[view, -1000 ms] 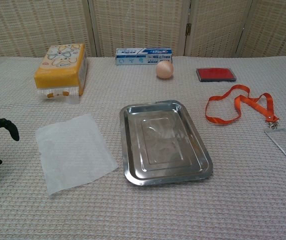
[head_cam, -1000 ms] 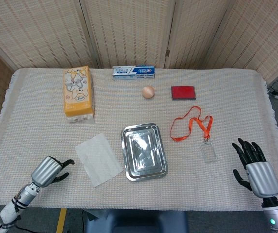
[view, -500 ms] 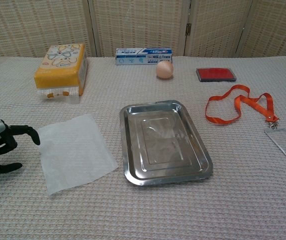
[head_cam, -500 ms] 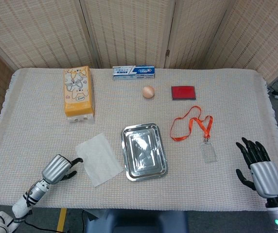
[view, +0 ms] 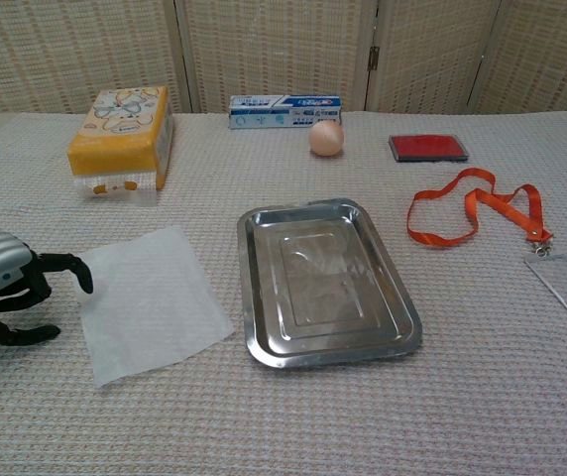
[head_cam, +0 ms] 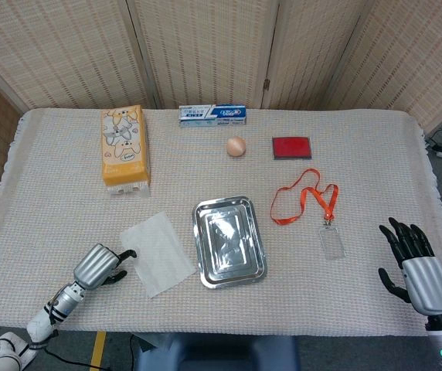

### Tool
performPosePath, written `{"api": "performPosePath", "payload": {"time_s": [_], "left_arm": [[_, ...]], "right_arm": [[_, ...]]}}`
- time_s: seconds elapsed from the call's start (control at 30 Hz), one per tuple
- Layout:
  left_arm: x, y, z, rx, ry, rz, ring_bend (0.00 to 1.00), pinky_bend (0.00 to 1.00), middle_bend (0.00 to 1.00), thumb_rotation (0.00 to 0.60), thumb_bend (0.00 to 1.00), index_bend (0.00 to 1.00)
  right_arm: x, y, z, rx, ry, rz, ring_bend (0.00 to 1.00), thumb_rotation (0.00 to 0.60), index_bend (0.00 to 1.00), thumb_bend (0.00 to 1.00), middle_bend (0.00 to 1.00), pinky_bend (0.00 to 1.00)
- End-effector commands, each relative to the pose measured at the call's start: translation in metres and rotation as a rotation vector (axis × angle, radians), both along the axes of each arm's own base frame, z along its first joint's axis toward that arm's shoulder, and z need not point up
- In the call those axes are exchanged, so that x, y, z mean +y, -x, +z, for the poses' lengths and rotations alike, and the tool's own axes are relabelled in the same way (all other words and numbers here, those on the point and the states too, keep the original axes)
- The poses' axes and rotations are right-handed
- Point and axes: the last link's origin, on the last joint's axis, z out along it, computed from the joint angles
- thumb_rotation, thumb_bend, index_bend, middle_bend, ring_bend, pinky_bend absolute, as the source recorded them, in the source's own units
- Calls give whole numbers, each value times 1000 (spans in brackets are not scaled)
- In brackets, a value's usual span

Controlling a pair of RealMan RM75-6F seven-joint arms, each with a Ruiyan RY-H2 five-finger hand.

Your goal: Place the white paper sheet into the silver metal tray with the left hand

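Note:
The white paper sheet point(head_cam: 158, 253) point(view: 148, 300) lies flat on the cloth, just left of the silver metal tray point(head_cam: 229, 241) point(view: 398, 295), which holds nothing. My left hand point(head_cam: 100, 266) point(view: 11, 293) is down at the sheet's left edge. Its fingers are spread and curved, and one fingertip reaches over the paper's edge. It holds nothing. My right hand point(head_cam: 414, 267) stays near the table's front right corner, fingers spread, and only the head view shows it.
An orange tissue pack point(head_cam: 124, 148) stands at the back left. A toothpaste box point(head_cam: 212, 114), an egg point(head_cam: 236, 146) and a red pad point(head_cam: 292, 147) sit along the back. An orange lanyard with a clear badge point(head_cam: 314, 202) lies right of the tray.
My left hand has moved right along the front of the table, from well clear of the sheet to its left edge. The right hand drifted slightly to the right.

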Motion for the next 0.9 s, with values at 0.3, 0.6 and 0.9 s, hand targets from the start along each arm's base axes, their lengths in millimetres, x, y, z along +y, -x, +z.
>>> {"api": "performPosePath", "payload": {"time_s": [0.3,0.6,0.9], "left_arm": [[9,-20,-17,-15,34,-44,1000,1000,1000,600,325,395],[14,-32,-25,-54,43,-53,1000,1000,1000,600,338,498],[14,-36,-29,-101,30,-45,1000,1000,1000,600,426,660]], "right_arm": [[2,-1,8,-15,35,6,0,600,0,445,0,0],[3,0,11,-18,39,1,0,600,0,445,0,0],[3,1,11,-15,35,-5,0,600,0,445,0,0]]}}
